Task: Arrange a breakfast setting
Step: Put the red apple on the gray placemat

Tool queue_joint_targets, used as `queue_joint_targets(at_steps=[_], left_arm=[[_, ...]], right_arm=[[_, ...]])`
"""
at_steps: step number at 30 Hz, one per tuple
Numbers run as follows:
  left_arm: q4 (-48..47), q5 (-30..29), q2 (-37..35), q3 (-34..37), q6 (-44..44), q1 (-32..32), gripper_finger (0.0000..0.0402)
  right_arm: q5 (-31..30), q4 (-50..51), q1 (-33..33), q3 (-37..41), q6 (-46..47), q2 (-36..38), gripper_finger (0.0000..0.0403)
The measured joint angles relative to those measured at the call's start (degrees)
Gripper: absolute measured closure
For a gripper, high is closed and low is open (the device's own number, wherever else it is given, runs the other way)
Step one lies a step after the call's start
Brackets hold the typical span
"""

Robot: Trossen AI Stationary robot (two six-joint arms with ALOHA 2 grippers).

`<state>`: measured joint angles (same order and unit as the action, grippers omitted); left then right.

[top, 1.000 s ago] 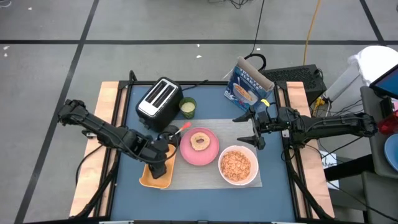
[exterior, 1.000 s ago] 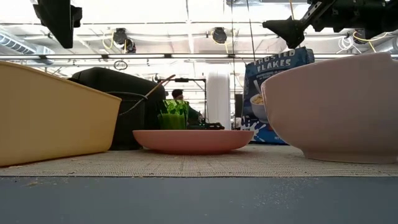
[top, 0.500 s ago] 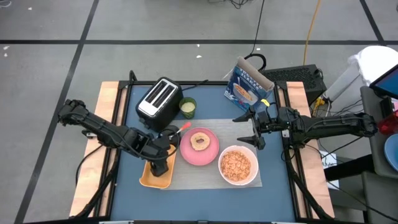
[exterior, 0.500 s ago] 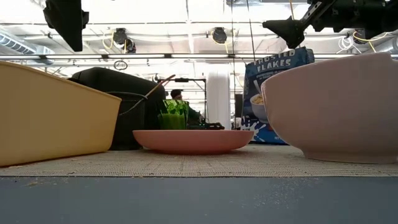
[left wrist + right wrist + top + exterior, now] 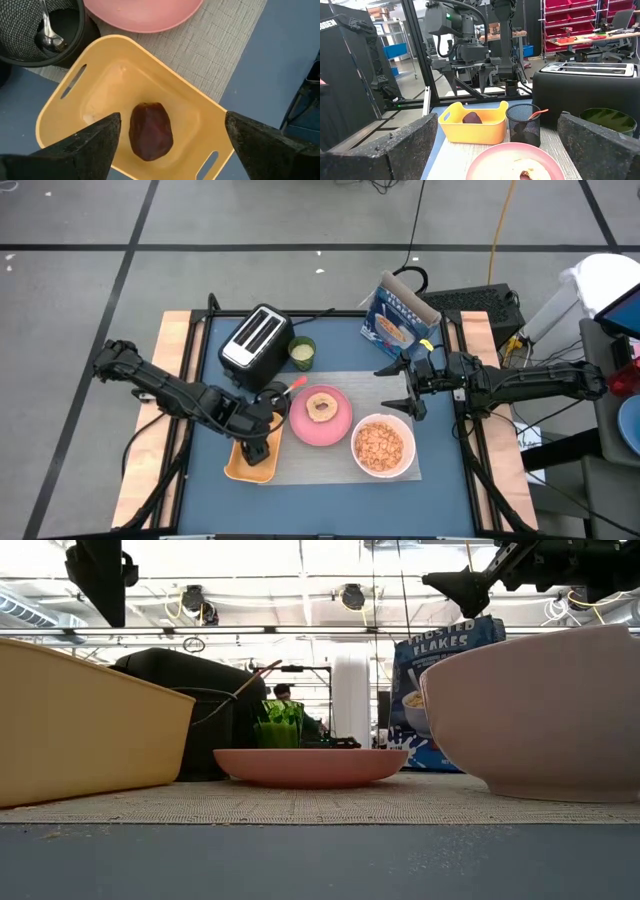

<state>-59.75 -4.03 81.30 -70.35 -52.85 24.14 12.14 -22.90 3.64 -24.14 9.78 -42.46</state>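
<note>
Blue-topped and edged in pale wood, the desk (image 5: 205, 470) carries a grey rectangular mat (image 5: 320, 465) across its middle, and everything else is placed here against the round pink plate (image 5: 335, 428) that sits on that mat.

On the plate lies a toasted bagel (image 5: 321, 406). Just beside the plate, toward the right arm's side and nearer the desk's front edge, stands the round white bowl (image 5: 382, 467) filled with tan cereal (image 5: 380, 444); plate and bowl look to be touching or nearly so. On the plate's other side lies the yellow rectangular tray (image 5: 190, 117), partly on the mat, with a small dark-red fruit (image 5: 150, 131) lying loose in its middle. A black mesh cup (image 5: 30, 30) stands just beside the plate and the tray's far end, holding a spoon (image 5: 47, 35). Behind the plate, toward the back of the desk, are the black-and-silver toaster (image 5: 256, 338) and a small green cup (image 5: 302, 353); a blue cereal box (image 5: 398, 318) stands farther off at the back corner on the right arm's side.

The left gripper (image 5: 258, 442) hangs directly above the tray, its jaws spread wide to either side of the fruit and holding nothing. The right gripper (image 5: 398, 388) waits above the desk beyond the bowl, well apart from the plate, its jaws wide apart and empty.
</note>
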Motion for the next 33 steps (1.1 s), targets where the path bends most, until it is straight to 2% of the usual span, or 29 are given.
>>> queue_joint_targets(at_steps=[12, 33], left_arm=[[-6.42, 0.00, 1.73, -0.02, -3.82, 0.73, 0.0039], [-8.76, 2.81, 14.44, 0.00, -4.68, 5.17, 0.0039]], right_arm=[[0.00, 0.00, 0.00, 0.00, 0.00, 0.02, 0.0005], [0.11, 0.00, 0.00, 0.00, 0.02, 0.02, 0.0005]])
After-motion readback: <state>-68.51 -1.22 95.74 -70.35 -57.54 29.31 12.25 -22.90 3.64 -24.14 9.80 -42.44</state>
